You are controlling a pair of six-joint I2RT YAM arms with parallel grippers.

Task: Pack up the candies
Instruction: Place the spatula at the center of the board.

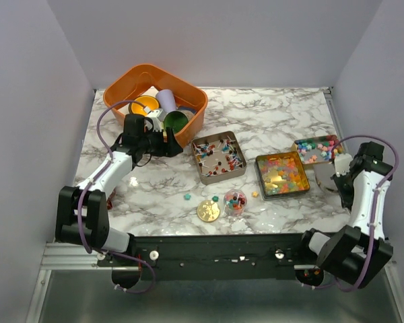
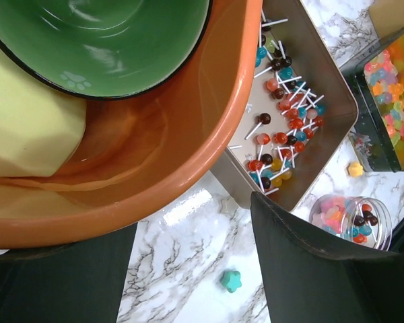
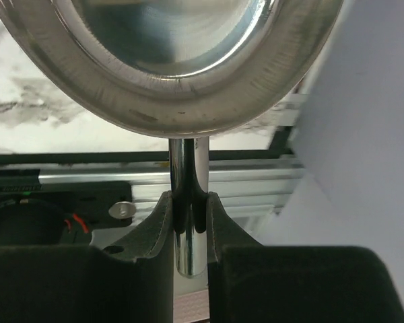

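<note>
White arms (image 1: 109,171), black joints (image 1: 76,217), looping purple cables (image 1: 83,195)

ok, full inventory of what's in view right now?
table: one, white marble, under everything
basin: one, orange, far left
cups and bowls: at least three, yellow, white, green, inside the basin
lollipop tin: one, metal, centre
gummy tin: one, metal, right of centre
pastel-candy tin: one, metal, far right
clear tub: one, mixed candies inside, near centre
gold disc: one, gold, left of the tub
loose candies: three, two teal, one yellow, around the tub
scoop: one, steel, right edge, held by its handle
left gripper: open, black, beside the basin's near rim
right gripper: shut on the scoop's handle, black
</note>
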